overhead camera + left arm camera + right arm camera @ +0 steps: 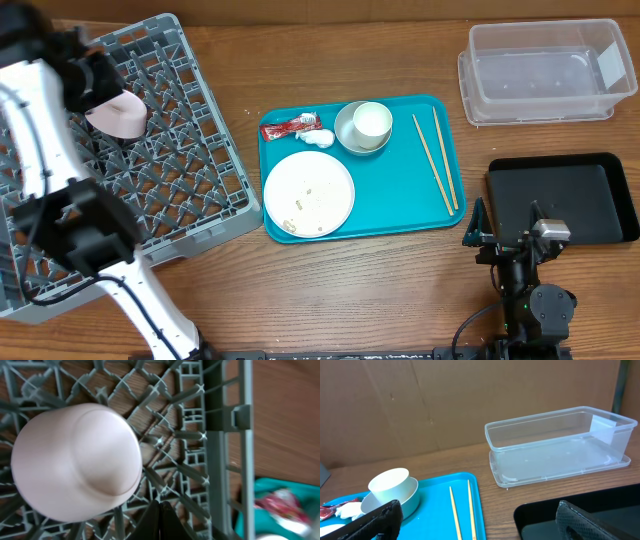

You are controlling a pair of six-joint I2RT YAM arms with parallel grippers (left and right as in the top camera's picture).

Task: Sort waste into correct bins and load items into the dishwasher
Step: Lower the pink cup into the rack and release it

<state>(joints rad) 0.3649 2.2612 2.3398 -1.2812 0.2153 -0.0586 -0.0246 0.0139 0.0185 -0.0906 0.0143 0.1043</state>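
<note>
My left gripper is over the far left part of the grey lattice rack, its dark fingers pressed together and holding nothing. Just beside it a smooth pale bowl sits upside down on the plastic grid.

On the flat teal tray at centre, the round white plate lies near-left with rice scraps on it. Behind it lie the red wrapper and the crumpled tissue. The white cup stands inside the steel bowl. Two thin wooden chopsticks lie along the right side.

The clear tub sits far right, and the matte black tray is nearer. My right gripper is held well above the table by the black tray's left edge, jaws wide apart.
</note>
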